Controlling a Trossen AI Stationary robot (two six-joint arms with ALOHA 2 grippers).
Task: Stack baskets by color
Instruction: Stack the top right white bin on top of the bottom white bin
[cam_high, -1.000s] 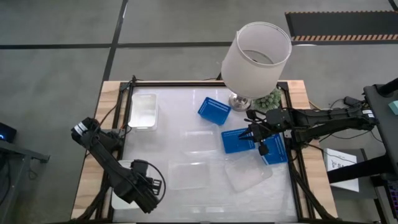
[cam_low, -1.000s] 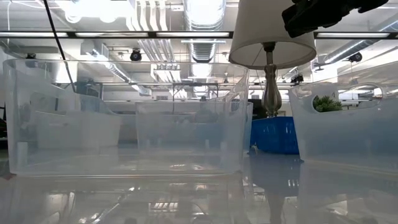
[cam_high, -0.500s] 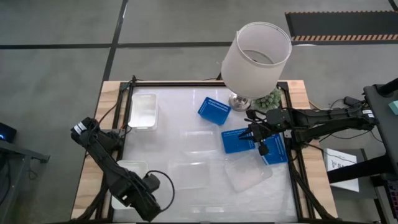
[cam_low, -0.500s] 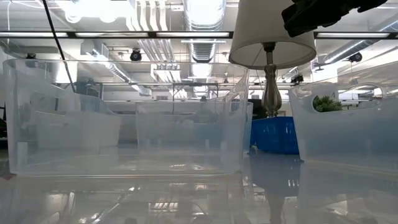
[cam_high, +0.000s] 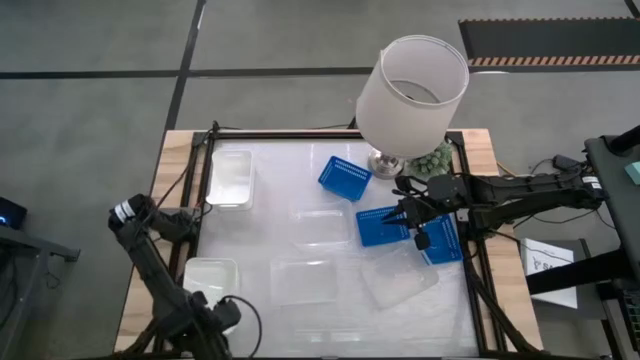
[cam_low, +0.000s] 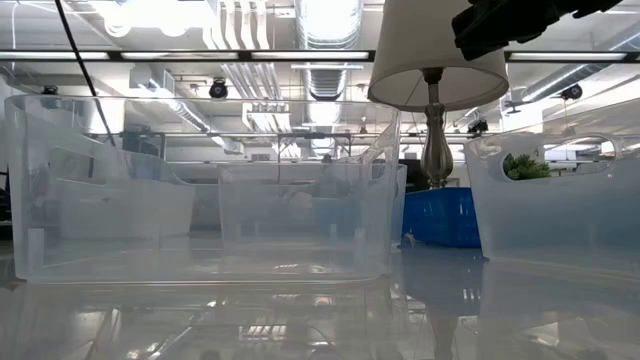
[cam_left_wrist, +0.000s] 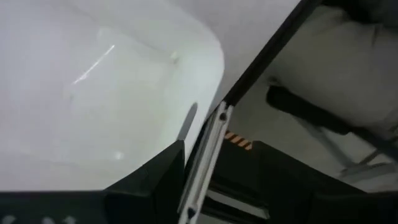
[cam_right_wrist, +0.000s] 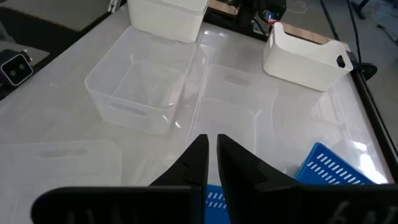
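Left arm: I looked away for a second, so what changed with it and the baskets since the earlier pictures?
The left gripper pulled back toward the table's near edge, open, uncovering the white basket at the near left corner. The right gripper stayed shut above the blue baskets; every other basket kept its place.

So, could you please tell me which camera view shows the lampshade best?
The high view: the whole lampshade shows, open top included, at the table's far edge. The low view catches only its lower part above the lamp stem. Neither wrist view shows it.
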